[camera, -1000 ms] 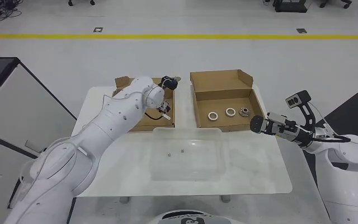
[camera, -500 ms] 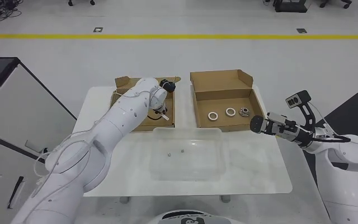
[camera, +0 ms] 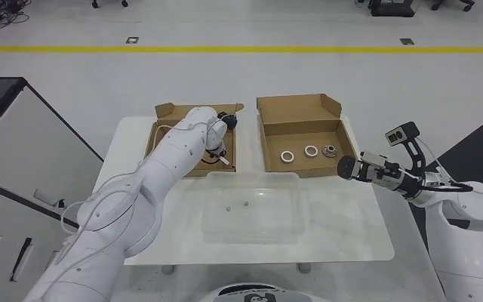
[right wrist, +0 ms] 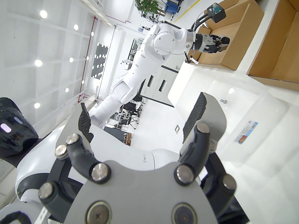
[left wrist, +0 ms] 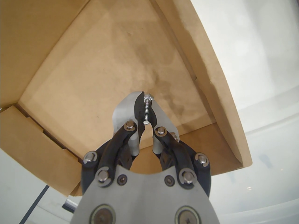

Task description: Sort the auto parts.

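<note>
Bolt [left wrist: 147, 112] lengthwise in left tool [left wrist: 147, 99], head toward cardboard box [left wrist: 93, 59] floor

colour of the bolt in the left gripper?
The bolt is shiny silver metal, in the left gripper; clearest in left wrist view.

Right gripper [right wrist: 140, 115] with fingers wide apart, clear plastic bin [right wrist: 275, 113] on the white table [right wrist: 268, 187], two small metal parts inside it, nearer cardboard box [right wrist: 278, 47] behind, left gripper [right wrist: 223, 41] over the farther box [right wrist: 224, 58].
</note>
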Motion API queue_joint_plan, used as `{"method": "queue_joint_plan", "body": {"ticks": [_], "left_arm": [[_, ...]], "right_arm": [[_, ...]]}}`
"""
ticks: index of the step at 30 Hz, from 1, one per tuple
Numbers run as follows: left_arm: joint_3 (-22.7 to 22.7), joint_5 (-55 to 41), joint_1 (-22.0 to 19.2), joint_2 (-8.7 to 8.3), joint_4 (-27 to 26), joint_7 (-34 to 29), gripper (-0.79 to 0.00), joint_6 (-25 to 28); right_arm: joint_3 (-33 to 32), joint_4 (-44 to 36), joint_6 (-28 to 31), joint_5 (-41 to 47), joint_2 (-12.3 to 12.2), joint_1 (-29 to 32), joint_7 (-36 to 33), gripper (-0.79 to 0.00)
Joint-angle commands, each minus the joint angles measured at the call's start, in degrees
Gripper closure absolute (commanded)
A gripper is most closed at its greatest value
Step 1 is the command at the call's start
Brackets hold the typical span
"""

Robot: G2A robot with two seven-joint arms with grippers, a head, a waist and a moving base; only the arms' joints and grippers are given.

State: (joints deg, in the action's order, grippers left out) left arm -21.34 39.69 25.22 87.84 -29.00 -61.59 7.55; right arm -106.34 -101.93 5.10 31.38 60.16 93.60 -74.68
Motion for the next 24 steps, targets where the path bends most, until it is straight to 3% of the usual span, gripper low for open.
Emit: {"method": "queue_joint_plan", "body": {"ticks": [1, 6, 16, 24], "left_arm": [[-0.05, 0.01, -0.11, 0.47, 1.03, 0.3, -0.505, 0.34], [-0.36, 0.02, -0.78, 1.5, 2.99, 0.71, -0.785, 1.01], [-2.79, -0.99, -3.18, 1.92, 4.52, 1.94, -0.785, -0.16], [-7.06, -2.66, -6.24, -0.29, -0.17, 3.19, -0.785, 2.37]], "right_arm": [[0.0, 0.0, 0.0, 0.0, 0.0, 0.0, 0.0, -0.785], [0.0, 0.0, 0.0, 0.0, 0.0, 0.0, 0.0, -0.785], [0.0, 0.0, 0.0, 0.0, 0.0, 0.0, 0.0, -0.785], [0.0, 0.0, 0.0, 0.0, 0.0, 0.0, 0.0, -0.785]]}}
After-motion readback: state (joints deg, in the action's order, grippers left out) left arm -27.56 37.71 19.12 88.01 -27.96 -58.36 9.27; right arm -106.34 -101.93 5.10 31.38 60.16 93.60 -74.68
